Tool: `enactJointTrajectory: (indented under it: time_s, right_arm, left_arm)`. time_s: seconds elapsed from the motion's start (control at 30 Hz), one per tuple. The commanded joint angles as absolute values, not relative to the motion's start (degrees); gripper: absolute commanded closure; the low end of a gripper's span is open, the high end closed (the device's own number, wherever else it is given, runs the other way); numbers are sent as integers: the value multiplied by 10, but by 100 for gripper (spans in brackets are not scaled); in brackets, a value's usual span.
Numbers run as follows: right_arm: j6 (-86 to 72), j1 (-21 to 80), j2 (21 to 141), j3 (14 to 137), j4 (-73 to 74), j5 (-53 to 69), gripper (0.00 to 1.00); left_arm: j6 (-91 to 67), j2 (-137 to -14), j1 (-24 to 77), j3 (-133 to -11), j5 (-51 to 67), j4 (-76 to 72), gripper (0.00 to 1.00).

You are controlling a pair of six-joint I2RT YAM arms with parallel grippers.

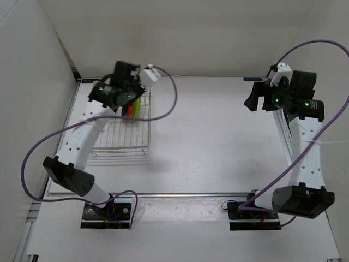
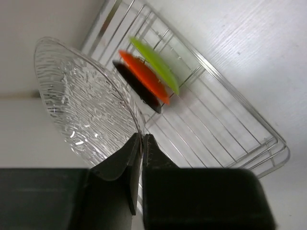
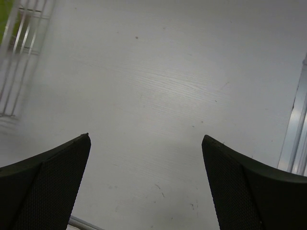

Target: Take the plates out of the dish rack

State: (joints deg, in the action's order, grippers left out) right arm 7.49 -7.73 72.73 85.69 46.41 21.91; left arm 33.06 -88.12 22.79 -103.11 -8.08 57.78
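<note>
My left gripper (image 2: 141,136) is shut on the rim of the clear glassy plate (image 2: 84,103) and holds it on edge above the silver wire dish rack (image 2: 230,120). A black plate (image 2: 139,88), a red-orange plate (image 2: 146,76) and a lime green plate (image 2: 156,64) stand on edge in the rack's far end. In the top view my left gripper (image 1: 131,94) is over the rack's (image 1: 122,136) far end, where the coloured plates (image 1: 133,107) show. My right gripper (image 3: 146,139) is open and empty above bare table, at the far right (image 1: 252,98).
White walls close the table on the left and far sides. A metal rail (image 1: 281,128) runs along the right edge. Purple cables loop from both arms. The rack's corner shows at the upper left of the right wrist view (image 3: 19,52).
</note>
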Motion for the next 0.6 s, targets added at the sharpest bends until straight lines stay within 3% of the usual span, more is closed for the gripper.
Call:
enactJointTrajectory:
  time_s: [0.0, 0.23, 0.33, 0.4, 0.57]
  right_arm:
    - [75, -76, 752, 923, 488, 313, 0]
    - [60, -76, 794, 1024, 507, 455, 0]
    - [54, -70, 808, 1050, 507, 500, 5]
    - [83, -60, 814, 1056, 507, 495, 6]
    - [180, 59, 800, 1037, 543, 347, 8]
  left_arm:
    - [395, -846, 368, -1017, -248, 542, 89]
    - [508, -826, 631, -889, -456, 454, 89]
    - [574, -825, 697, -817, -507, 414, 89]
    - [617, -825, 725, -787, -524, 395, 89]
    - [707, -833, 788, -772, -534, 306, 89]
